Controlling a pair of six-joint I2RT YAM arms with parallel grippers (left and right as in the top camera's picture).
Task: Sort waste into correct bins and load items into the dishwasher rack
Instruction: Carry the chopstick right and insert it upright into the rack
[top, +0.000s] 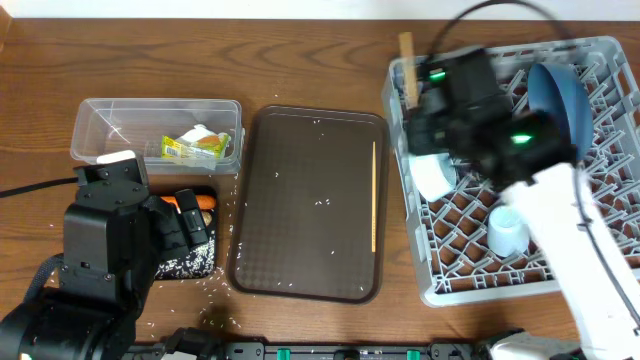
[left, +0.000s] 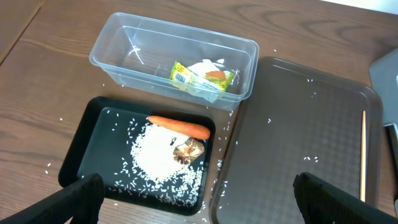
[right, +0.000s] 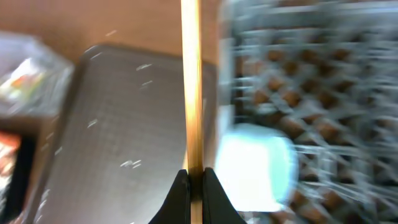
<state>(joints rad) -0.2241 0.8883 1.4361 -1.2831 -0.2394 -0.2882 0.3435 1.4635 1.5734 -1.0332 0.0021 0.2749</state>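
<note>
My right gripper (right: 194, 186) is shut on one wooden chopstick (right: 191, 81), held over the left edge of the grey dishwasher rack (top: 520, 288); the stick's end shows overhead (top: 407, 55). The other chopstick (top: 374, 200) lies on the brown serving tray. The rack holds the blue plate (top: 560, 100), white bowl (top: 432, 178) and light-blue cup (top: 507, 232); the pink cup is hidden. My left gripper (left: 214, 205) is open above the black tray (left: 93, 137), which holds the carrot (left: 180, 126), brown lump (left: 189, 149) and rice (left: 158, 158). The clear tub (left: 112, 43) holds the wrapper (left: 193, 78) and tissue (left: 205, 67).
The brown serving tray (top: 300, 200) lies between the bins and the rack, with scattered rice grains on it. More grains lie on the wooden table around the black tray. The right wrist view is motion-blurred.
</note>
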